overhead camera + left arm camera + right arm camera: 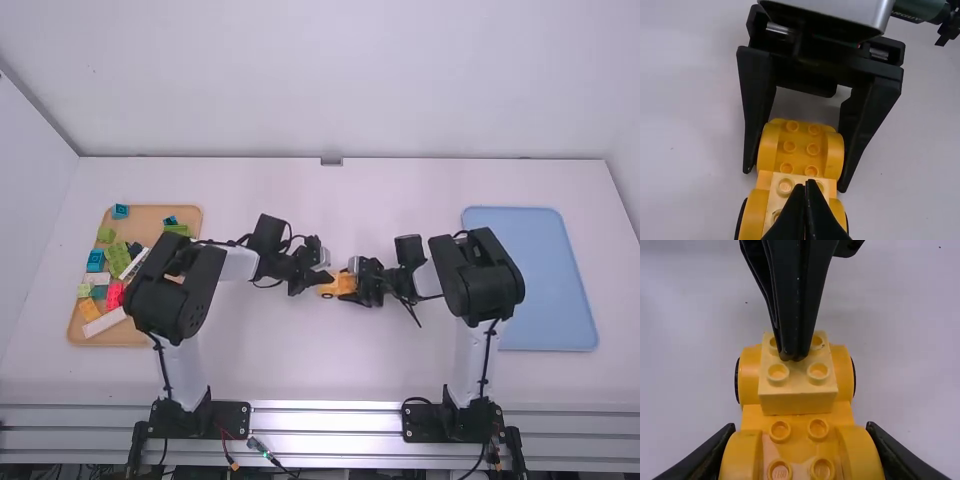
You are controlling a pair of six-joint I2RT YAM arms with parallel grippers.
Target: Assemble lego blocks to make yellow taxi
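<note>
From the high view, I have the yellow car base (344, 284) near the middle of the white desk (330, 365), between my two arms. Its long axis runs roughly left to right, along the directions my grippers reach. My left pincer (325, 277) is at its left end and my right pincer (354, 284) at its right. A wooden tray of loose blocks (105, 339) lies on the left, a blue tray (555, 285) on the right.

In the left wrist view, my left pincer's fingertips meet, with nothing between them, over the pale yellow block (799, 180) on the car base. I can't tell whether they touch it. The right pincer's fingers straddle the rounded fenders at the other end, and the studs face up.

In the right wrist view, my right pincer is parted to the fenders' width, gripping that end from both sides. The block end points away from it, towards the left arm; I can't tell nose from tail.
</note>
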